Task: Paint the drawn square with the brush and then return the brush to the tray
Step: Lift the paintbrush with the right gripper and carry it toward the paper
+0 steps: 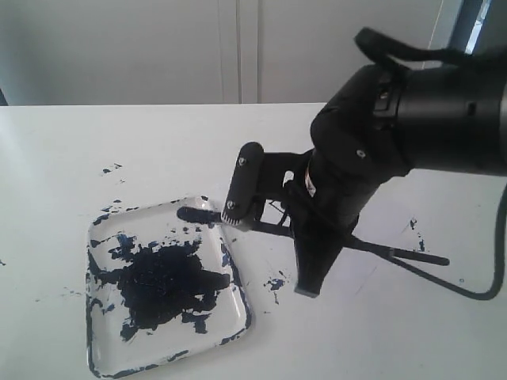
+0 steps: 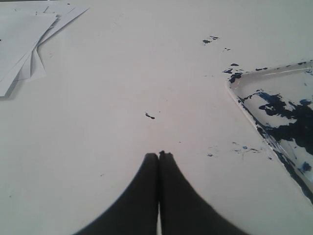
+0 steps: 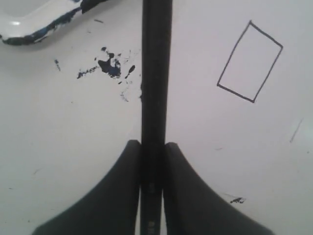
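The brush [image 1: 396,253] is long, thin and black; its dark tip is in the air over the far rim of the tray [image 1: 244,315], and its handle runs right across the table. My right gripper [image 1: 273,233] is shut on the brush [image 3: 156,73] partway along the handle, just right of the tray. The tray's corner [image 3: 29,24] shows beyond it. The drawn square [image 3: 249,61] is a thin black outline, blank inside, on the white surface beside the handle. My left gripper [image 2: 159,154] is shut on nothing over bare table, left of the tray [image 2: 234,90].
Blue-black paint splatters [image 1: 275,283] mark the table round the tray, with a blotch [image 3: 110,66] beside the brush handle. Loose white paper sheets [image 2: 24,44] lie at the far corner in the left wrist view. A black cable [image 1: 493,269] hangs from the right arm.
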`<state>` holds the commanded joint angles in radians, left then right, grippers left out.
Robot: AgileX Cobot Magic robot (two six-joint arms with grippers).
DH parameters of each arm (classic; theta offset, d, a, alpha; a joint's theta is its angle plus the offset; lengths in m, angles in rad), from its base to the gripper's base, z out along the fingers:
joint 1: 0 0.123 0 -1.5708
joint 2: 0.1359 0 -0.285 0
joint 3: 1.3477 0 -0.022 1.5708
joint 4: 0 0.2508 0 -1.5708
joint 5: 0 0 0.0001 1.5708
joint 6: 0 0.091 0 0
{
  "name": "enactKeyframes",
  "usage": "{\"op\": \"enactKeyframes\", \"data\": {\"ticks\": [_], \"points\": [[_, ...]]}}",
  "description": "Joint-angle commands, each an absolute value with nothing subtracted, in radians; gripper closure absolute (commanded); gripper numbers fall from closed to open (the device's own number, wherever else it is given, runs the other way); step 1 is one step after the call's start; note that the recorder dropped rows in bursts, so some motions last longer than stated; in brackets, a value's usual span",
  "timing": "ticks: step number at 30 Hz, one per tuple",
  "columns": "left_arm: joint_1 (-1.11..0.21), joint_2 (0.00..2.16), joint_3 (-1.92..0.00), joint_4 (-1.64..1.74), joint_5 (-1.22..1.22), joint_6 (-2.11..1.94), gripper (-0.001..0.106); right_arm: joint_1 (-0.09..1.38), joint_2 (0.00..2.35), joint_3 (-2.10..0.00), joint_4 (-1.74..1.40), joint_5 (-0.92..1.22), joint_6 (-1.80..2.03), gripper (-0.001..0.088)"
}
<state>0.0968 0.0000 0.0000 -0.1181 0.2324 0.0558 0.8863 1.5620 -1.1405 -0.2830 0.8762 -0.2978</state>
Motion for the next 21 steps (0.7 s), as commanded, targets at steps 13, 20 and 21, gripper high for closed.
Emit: {"op": "enactKeyframes", "data": {"ticks": [13,20,21], "points": [[0.097,0.0,0.0,-0.118,0.232,0.056,0.105,0.865,1.529,-1.208,-0.368,1.221,-0.116,0.0868],[0.097,0.0,0.0,-0.118,0.232,0.056,0.105,0.78,1.529,-1.208,-0.402,1.221,-0.116,0.0868],[0.097,0.0,0.0,-0.118,0.232,0.056,0.105,0.773,1.529,-1.208,-0.402,1.221,-0.116,0.0868]]}}
